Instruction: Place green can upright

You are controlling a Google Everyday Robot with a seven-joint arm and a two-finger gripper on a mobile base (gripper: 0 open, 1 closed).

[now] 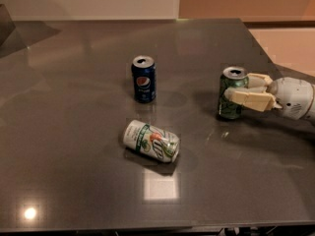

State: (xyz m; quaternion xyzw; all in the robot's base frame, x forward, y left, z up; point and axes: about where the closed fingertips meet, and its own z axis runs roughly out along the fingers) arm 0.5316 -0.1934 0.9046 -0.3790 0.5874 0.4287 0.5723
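The green can (230,101) stands upright on the dark table (74,132) at the right, its silver top facing up. My gripper (238,86) reaches in from the right edge. Its cream fingers (250,99) sit on either side of the can's upper body, opening to let go of it. The near finger crosses the front of the can and the far finger lies behind it.
A dark blue Pepsi can (143,79) stands upright left of the green can, near the table's middle. A white can with a green-and-red logo (151,140) lies on its side nearer the front. The table's right edge runs just behind my arm.
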